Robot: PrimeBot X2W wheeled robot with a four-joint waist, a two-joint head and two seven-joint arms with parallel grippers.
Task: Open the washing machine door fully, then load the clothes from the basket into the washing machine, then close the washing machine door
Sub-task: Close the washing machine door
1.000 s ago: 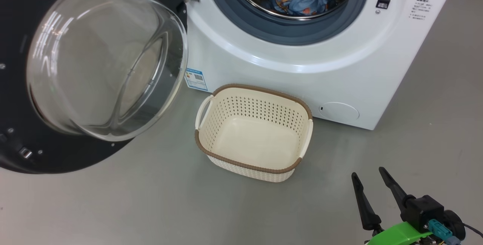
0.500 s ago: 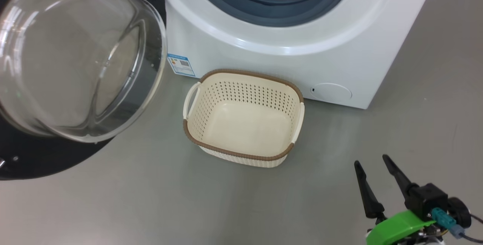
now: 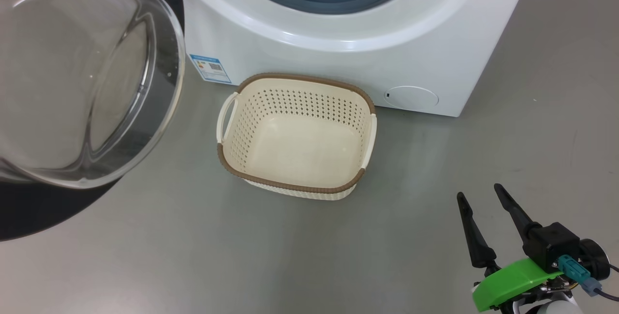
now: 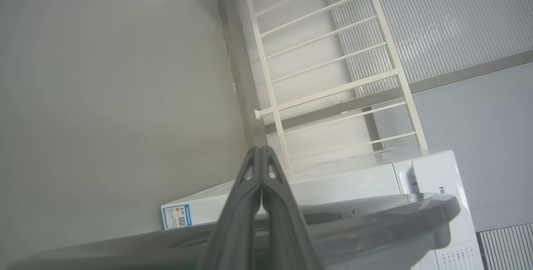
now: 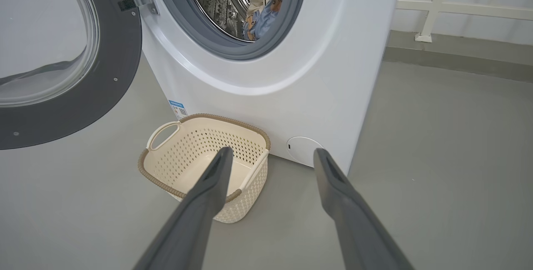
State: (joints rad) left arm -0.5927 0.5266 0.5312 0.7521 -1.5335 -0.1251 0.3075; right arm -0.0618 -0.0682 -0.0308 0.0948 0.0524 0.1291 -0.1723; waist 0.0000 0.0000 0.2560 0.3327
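Observation:
The washing machine (image 3: 338, 57) stands with its door (image 3: 82, 77) swung wide open to the left, the clear glass bowl facing me. In the right wrist view the clothes (image 5: 260, 14), light blue with cream parts, lie inside the steel drum. The basket (image 3: 295, 135) sits empty on the floor against the machine's front. My right gripper (image 3: 478, 190) hovers open to the basket's right, holding nothing; in its own view the right gripper (image 5: 271, 151) points at the basket (image 5: 195, 149). My left gripper (image 4: 260, 150) is shut on nothing, above the door's dark rim (image 4: 374, 220).
A blue label (image 3: 209, 68) and a round filter cap (image 3: 411, 97) mark the machine's lower front. A white railing (image 4: 325, 53) stands by the wall behind the machine. Bare grey floor (image 3: 290, 256) stretches in front of the basket and to the machine's right.
The head camera has moved, so the drum has slid out of the top of the picture. The basket holds its place by the machine. My right gripper stays open and sits a little higher in the picture.

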